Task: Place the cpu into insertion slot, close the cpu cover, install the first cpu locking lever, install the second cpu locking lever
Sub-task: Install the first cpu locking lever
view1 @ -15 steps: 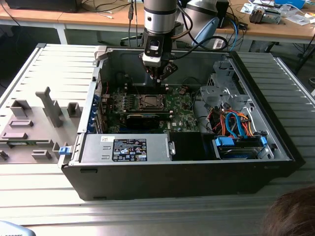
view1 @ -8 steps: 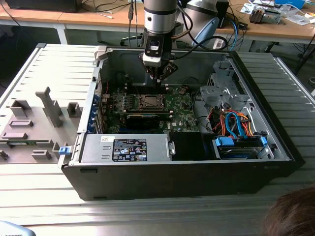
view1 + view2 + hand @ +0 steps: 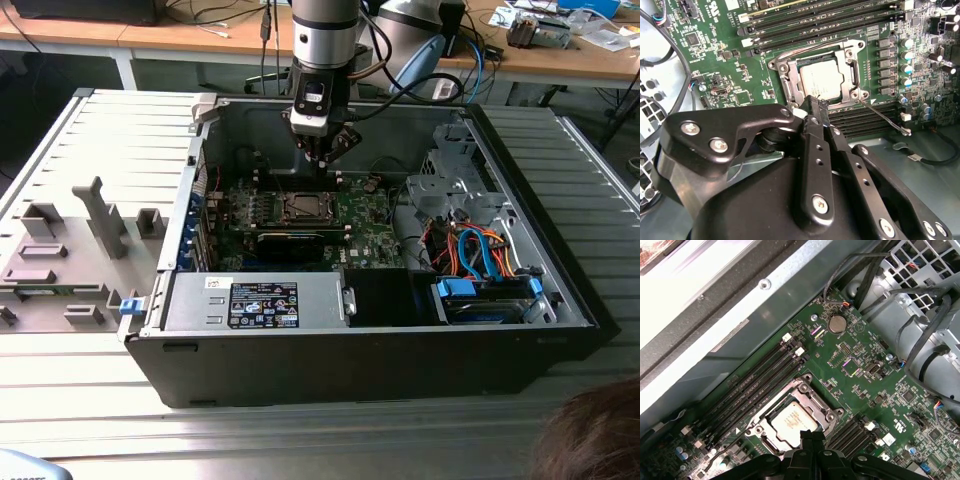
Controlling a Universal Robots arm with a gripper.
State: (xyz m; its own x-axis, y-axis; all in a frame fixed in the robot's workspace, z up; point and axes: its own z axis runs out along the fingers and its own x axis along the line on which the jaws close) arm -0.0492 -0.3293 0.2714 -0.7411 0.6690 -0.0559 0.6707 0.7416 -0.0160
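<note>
Pressed together at the tips, my end effector (image 3: pixel 812 102) pinches nothing that I can see. Its black fingers (image 3: pixel 816 150) come to a point just beside one corner of the socket. In the exterior view my end effector (image 3: pixel 322 156) hangs inside the open computer case (image 3: pixel 560 300), above the green board (image 3: pixel 365 235) and near the case's far wall.

The cpu (image 3: pixel 821 82) lies flat in the insertion slot (image 3: pixel 850 75), silvery top up. In the first wrist view the cpu (image 3: pixel 790 421) sits just beyond the tips of my end effector (image 3: pixel 811 434), close to them, though I cannot tell whether they touch the socket.

The cpu cover (image 3: pixel 789 84) lies down around the chip, and its square window frames the metal top. One thin locking lever (image 3: pixel 890 119) sticks out from a corner of the socket and slants away across the black memory slots (image 3: pixel 860 122) beside it, clear of the frame. I cannot tell how the other lever sits.

The case rests on a ribbed metal desk (image 3: pixel 90 400). A grey power supply (image 3: pixel 265 300) with a dark label fills the left part of the case's near edge. Blue and orange cables (image 3: pixel 480 250) bunch toward the exterior view's right. A round coin cell (image 3: pixel 836 324) sits on the board, well apart from the socket. A person's head (image 3: pixel 600 440) shows at the lower corner on the exterior view's right.
</note>
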